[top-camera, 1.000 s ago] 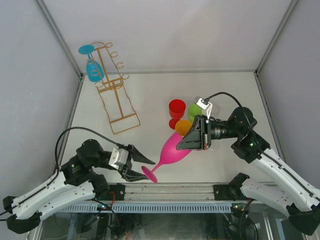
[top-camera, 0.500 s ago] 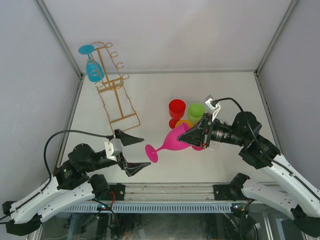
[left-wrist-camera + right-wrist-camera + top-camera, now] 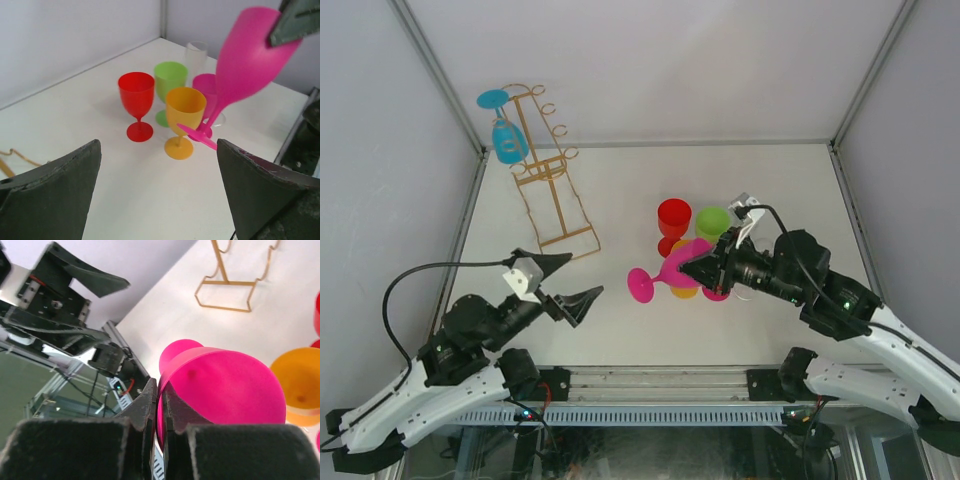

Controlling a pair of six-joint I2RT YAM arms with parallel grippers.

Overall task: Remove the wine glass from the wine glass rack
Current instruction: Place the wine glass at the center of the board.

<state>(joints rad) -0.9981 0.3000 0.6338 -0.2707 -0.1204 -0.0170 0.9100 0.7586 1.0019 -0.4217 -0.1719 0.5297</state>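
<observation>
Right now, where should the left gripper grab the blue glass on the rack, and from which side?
Probably the bowl. The blue glass hangs upside down, its foot caught in a hook high on the rack, left of the spine. The bowl hangs free below, so bring the open left gripper in from the left, away from the wires.

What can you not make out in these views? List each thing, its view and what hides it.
Top view: how the blue glass hangs on the wine glass rack is too small to tell.
Right wrist view: the rack's hooks are cut off by the top edge.
Left wrist view: the clear glass has its stem hidden behind the standing pink glass.
</observation>
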